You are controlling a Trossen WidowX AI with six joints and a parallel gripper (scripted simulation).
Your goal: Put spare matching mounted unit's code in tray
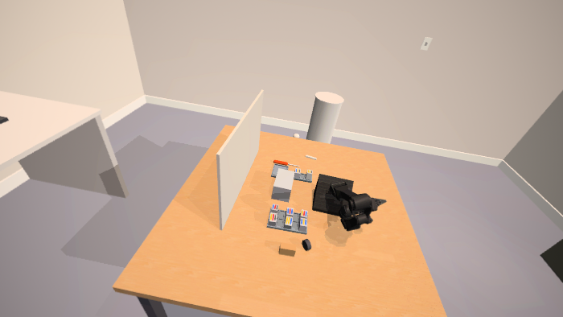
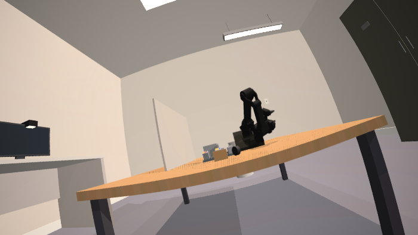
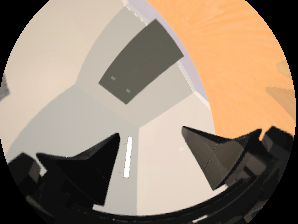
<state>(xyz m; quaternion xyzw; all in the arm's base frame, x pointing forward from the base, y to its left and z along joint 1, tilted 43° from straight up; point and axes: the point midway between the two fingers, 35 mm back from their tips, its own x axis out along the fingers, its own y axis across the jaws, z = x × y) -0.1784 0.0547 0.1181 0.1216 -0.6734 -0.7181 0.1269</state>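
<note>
Several small units with coloured striped labels sit in two rows on a grey rack (image 1: 286, 230); one front-left unit (image 1: 273, 219) (image 2: 206, 156) has red and yellow marks. Farther back, two more labelled units stand on a smaller grey base, the right one (image 1: 309, 175) near its end. A flat grey piece (image 1: 277, 171), possibly the tray, lies beside it, partly hidden by a tall grey block (image 1: 283, 186) (image 2: 211, 147). Which unit is the mounted one, and the codes, cannot be read. My gripper (image 1: 381, 202) (image 2: 272, 111) (image 3: 151, 133) is open and empty, raised and pointing away from the racks.
A tall pale panel (image 1: 240, 161) (image 2: 171, 134) stands left of the racks. A red screwdriver (image 1: 281, 162) and a white stick (image 1: 310, 157) lie at the back. A tan block (image 1: 287, 251) (image 2: 220, 155) and a black round piece (image 1: 306, 244) (image 2: 236, 150) are at the front.
</note>
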